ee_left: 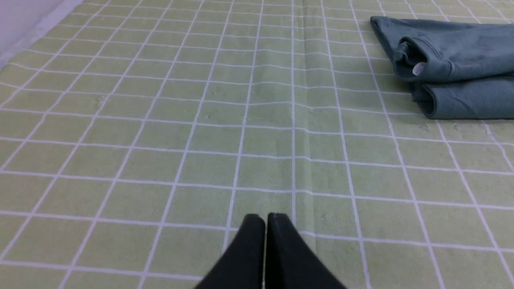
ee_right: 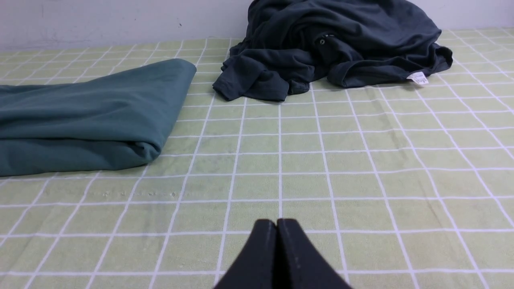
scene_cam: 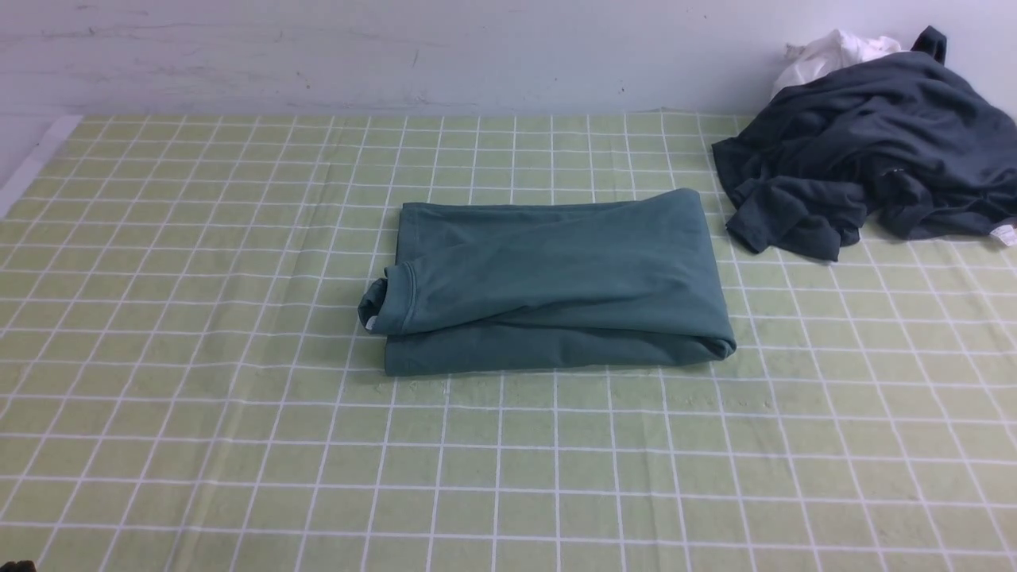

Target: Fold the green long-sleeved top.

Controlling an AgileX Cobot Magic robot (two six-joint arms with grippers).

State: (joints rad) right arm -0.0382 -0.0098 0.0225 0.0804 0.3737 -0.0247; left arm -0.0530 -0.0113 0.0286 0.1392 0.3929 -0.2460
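Green long-sleeved top (scene_cam: 556, 278) lies folded into a compact rectangle on the checked cloth (scene_cam: 199, 357), so folding looks essentially finished. Left gripper (ee_left: 266, 217) and right gripper (ee_right: 276, 222) sit pressed closed, empty, well apart from it.

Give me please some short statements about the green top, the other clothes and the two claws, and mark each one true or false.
1. The green long-sleeved top lies folded into a compact rectangle on the checked cloth. True.
2. The left claw is open wide. False: its jaws are pressed together, holding nothing.
3. The dark grey garment is folded neatly. False: it lies in a crumpled heap near the wall, to the right of the green top.
4. The right claw grips the green top. False: it is shut and empty, apart from the top.
5. A white cloth shows behind the dark grey garment. True.
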